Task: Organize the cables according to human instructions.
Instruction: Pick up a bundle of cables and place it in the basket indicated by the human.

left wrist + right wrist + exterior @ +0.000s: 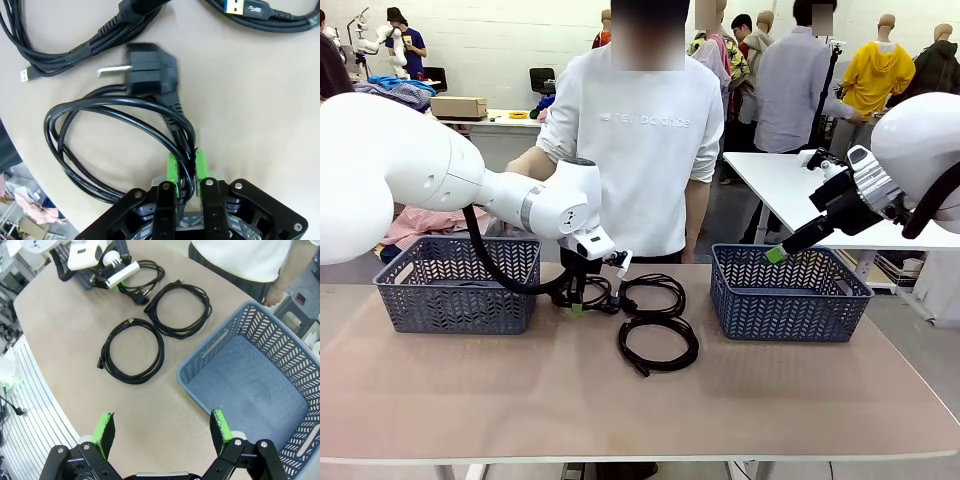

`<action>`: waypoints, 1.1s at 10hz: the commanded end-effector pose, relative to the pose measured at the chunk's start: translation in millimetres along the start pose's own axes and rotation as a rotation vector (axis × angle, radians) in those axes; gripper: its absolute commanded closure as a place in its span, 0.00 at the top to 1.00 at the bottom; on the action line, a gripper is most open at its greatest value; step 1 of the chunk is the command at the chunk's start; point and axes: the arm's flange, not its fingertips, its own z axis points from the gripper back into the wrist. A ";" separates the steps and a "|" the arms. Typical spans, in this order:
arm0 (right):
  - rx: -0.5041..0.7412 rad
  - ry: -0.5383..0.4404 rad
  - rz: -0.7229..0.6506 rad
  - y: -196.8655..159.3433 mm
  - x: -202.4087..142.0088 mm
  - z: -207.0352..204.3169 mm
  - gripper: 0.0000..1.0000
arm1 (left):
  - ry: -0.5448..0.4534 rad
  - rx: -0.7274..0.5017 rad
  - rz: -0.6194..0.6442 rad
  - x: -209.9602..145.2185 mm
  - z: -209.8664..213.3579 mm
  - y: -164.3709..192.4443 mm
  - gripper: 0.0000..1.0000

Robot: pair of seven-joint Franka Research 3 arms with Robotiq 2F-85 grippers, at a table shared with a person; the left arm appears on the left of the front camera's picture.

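Three coiled black cables lie mid-table between the baskets. My left gripper (576, 303) is down on the leftmost coil (602, 296). In the left wrist view it (185, 167) is shut on that cord's strands (172, 122), near its black plug (150, 70). A second coil (680, 292) lies just right of it, and a third (692, 345) sits nearer me. My right gripper (775, 253) hangs open and holds nothing, raised over the near-left corner of the right basket (788, 300). The right wrist view shows its spread fingers (163, 430) above the table, with two of the coils (159, 352) (206, 307) ahead.
A blue-grey basket (457, 290) stands at the left and a matching one (280, 355) at the right. A person in a white sweatshirt (640, 140) stands at the far edge. Braided USB cables (75, 50) lie close to the held cord.
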 end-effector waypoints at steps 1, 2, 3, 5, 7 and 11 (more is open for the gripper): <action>0.016 -0.021 0.001 -2.3 0.7 -0.4 1.00 | -0.009 -0.014 -0.015 -10.2 14.5 -5.5 0.00; 0.016 -0.021 0.001 -2.3 0.7 -0.4 1.00 | -0.011 -0.015 -0.014 -11.9 19.5 -6.7 0.00; 0.016 -0.021 0.001 -2.3 0.7 -0.4 1.00 | -0.022 -0.010 -0.002 -15.0 30.6 -8.3 0.00; 0.016 -0.021 0.001 -2.3 0.7 -0.4 1.00 | -0.059 0.071 0.043 -19.0 70.2 -8.4 0.00; 0.016 -0.021 0.001 -2.3 0.7 -0.4 1.00 | -0.074 0.147 0.040 -18.0 108.2 -5.4 0.00; 0.016 -0.021 0.001 -2.3 0.7 -0.4 1.00 | -0.106 0.222 0.094 -51.0 182.3 -20.4 0.00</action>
